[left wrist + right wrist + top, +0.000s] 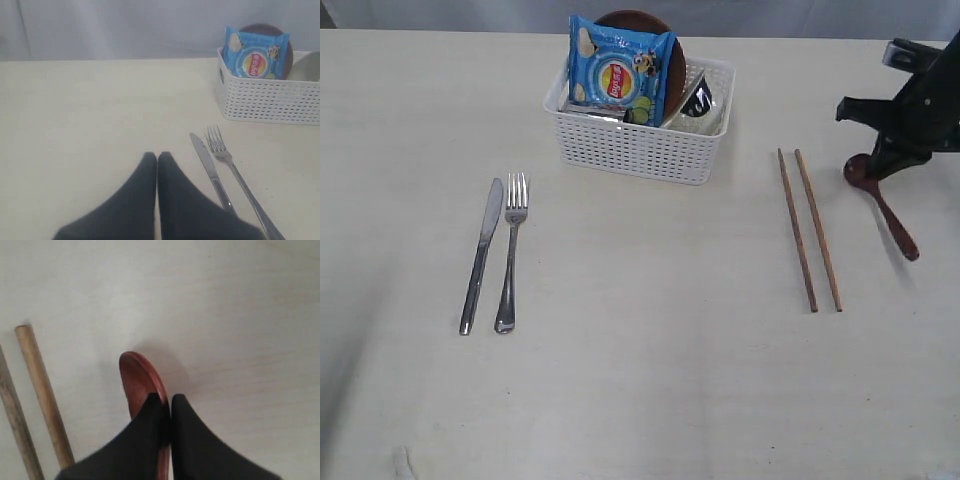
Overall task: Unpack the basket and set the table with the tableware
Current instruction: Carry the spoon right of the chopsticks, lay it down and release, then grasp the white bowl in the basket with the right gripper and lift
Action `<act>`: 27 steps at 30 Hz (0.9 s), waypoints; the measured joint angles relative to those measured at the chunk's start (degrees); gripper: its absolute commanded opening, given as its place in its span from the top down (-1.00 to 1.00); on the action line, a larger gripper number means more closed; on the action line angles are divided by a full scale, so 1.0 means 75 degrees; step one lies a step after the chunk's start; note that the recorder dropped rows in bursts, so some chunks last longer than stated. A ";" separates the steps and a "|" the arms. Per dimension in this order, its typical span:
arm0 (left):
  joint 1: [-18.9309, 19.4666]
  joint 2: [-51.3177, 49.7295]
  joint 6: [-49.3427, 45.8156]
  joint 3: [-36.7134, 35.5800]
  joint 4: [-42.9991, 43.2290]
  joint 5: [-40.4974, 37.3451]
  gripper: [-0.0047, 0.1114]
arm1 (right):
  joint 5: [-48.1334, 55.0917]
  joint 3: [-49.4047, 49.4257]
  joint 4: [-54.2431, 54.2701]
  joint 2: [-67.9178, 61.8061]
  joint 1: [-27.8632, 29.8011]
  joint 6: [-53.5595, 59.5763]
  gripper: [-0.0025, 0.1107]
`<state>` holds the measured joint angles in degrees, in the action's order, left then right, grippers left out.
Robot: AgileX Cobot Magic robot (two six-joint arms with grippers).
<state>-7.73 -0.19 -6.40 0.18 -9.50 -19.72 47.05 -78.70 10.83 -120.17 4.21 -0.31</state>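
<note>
A steel knife (480,255) and fork (510,250) lie side by side on the left of the table (650,390). The white basket (640,150) at the back holds a round brown plate (667,50) and a shiny steel cup (698,98). Two wooden chopsticks (810,230) lie parallel on the right. Beside them is the red-brown wooden spoon (892,218), its bowl end held in my right gripper (868,172). In the right wrist view that gripper (166,399) is shut on the rim of the spoon (137,380). My left gripper (157,156) is shut and empty, up off the table.
A blue chips packet (618,70) leans upright in the basket in front of the plate. A pale rounded shape (306,67) shows at the basket's far end in the left wrist view. The left arm is outside the exterior view.
</note>
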 measured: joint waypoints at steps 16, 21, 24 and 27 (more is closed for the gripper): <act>0.0000 0.0000 0.0000 0.0000 0.0000 0.0000 0.92 | -0.0461 0.0467 0.0395 0.0168 -0.0029 0.0041 0.00; 0.0000 0.0000 0.0000 0.0000 0.0000 0.0000 0.92 | -0.0369 0.0280 0.0802 0.0849 -0.0029 0.0305 0.00; 0.0000 0.0000 0.0000 0.0000 0.0000 0.0000 0.92 | -0.0040 -0.0167 0.1397 0.1343 -0.0147 0.0807 0.07; 0.0000 0.0000 0.0000 0.0000 0.0000 0.0000 0.92 | 0.0530 -0.0743 0.2079 0.1787 -0.0485 0.1280 0.23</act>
<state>-7.73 -0.19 -6.40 0.18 -9.50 -19.72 51.02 -84.27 26.42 -106.77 0.57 9.29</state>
